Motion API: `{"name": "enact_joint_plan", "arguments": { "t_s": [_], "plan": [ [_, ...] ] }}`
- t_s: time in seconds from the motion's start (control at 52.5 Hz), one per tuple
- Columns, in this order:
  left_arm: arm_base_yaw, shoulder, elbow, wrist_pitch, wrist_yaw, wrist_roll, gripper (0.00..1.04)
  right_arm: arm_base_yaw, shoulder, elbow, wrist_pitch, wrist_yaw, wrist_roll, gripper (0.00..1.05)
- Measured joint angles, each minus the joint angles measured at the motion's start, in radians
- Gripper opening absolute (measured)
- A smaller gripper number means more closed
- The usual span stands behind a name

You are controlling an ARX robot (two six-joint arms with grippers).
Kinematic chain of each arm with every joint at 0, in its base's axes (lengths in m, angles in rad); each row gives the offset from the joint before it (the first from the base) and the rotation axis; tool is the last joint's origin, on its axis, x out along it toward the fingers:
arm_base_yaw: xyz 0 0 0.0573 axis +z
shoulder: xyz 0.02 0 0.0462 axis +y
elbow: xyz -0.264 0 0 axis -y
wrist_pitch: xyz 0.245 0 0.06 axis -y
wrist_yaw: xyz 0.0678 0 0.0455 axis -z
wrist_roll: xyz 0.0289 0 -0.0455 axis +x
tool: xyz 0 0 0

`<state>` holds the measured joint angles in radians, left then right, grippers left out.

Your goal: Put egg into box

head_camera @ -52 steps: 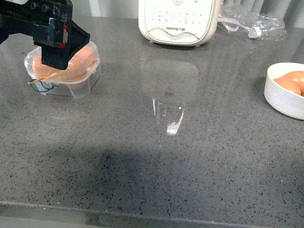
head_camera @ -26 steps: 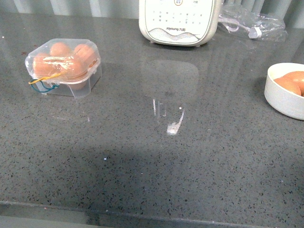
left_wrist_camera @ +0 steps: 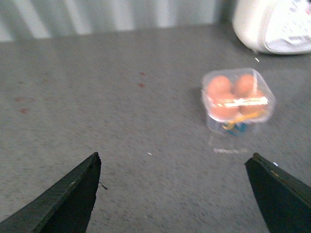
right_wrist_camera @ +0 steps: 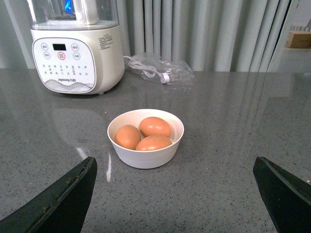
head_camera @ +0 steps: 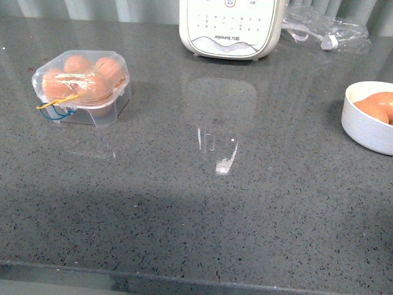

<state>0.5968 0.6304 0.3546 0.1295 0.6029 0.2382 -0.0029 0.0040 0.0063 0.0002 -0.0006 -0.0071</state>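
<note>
We see the box (head_camera: 82,86) w/ lid down, brown eggs inside, well left of the blender base (head_camera: 232,27). Left gripper (left_wrist_camera: 175,194) & right gripper (right_wrist_camera: 177,194): both spread wide, empty. Bowl (right_wrist_camera: 146,156) holds 3 eggs, near the blender.

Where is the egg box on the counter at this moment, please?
In the front view the box sits far left on the grey counter, left of the white appliance, lid closed over eggs.

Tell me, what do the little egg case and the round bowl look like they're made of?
The egg case looks like thin clear glossy plastic: the eggs show straight through its lid. The bowl is opaque, smooth white, likely ceramic or hard plastic; the look alone doesn't settle which.
</note>
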Motion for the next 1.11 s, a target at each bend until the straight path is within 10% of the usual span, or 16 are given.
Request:
{"name": "enact_joint_plan", "arguments": {
  "t_s": [0.419, 1.105],
  "plan": [
    [-0.312, -0.305, -0.241, 0.079, -0.335, -0.229, 0.05, 0.0, 0.0, 0.0, 0.0, 0.0, 0.0, 0.97],
    [-0.597, -0.624, -0.326, -0.131, -0.604, -0.24, 0.04, 0.0, 0.0, 0.0, 0.0, 0.0, 0.0, 0.97]
  ]
}}
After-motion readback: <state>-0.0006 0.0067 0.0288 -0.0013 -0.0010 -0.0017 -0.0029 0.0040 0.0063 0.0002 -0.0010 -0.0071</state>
